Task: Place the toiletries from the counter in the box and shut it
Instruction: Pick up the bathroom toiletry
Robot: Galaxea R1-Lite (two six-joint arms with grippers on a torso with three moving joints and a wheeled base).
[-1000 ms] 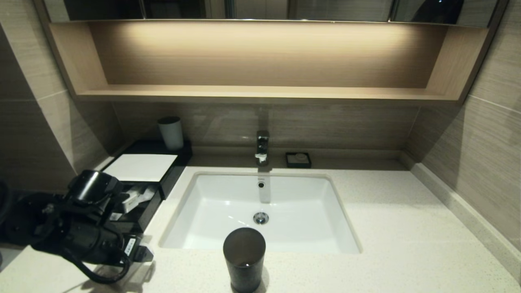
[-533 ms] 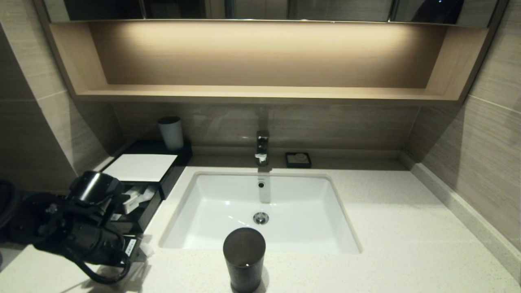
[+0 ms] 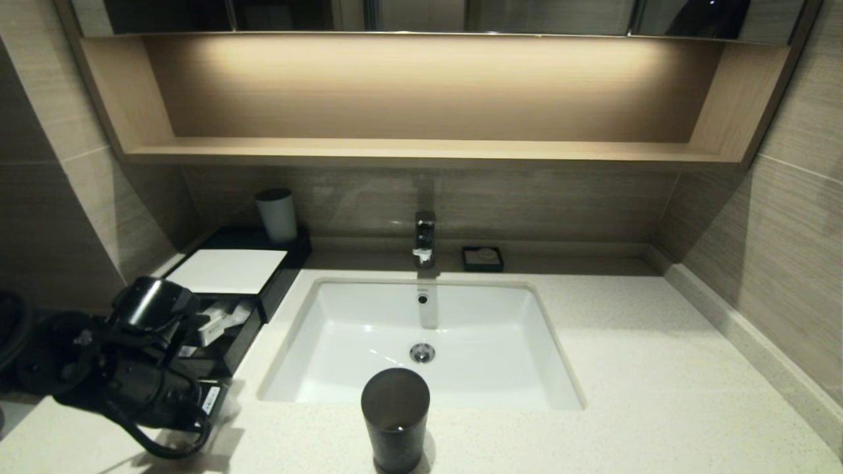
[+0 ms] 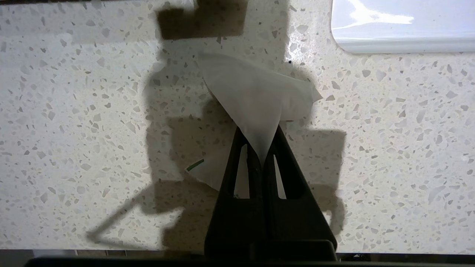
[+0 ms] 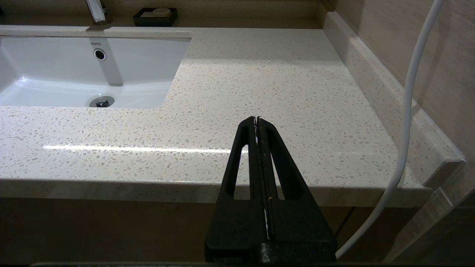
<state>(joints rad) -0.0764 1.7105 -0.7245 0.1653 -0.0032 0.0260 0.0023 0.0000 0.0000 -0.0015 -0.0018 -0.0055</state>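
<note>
The left pincer [image 4: 262, 157] is clamped on the sachet [image 4: 256, 100] at the lower left, above the worktop [image 4: 74, 111], so it can go into the open box [image 3: 227, 329]. The right pincer [image 5: 256, 119] rests pressed together.

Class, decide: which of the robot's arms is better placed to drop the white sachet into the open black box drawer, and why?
Left. The left gripper already pinches the sachet beside the box; the right gripper is shut, empty, past the counter edge.
</note>
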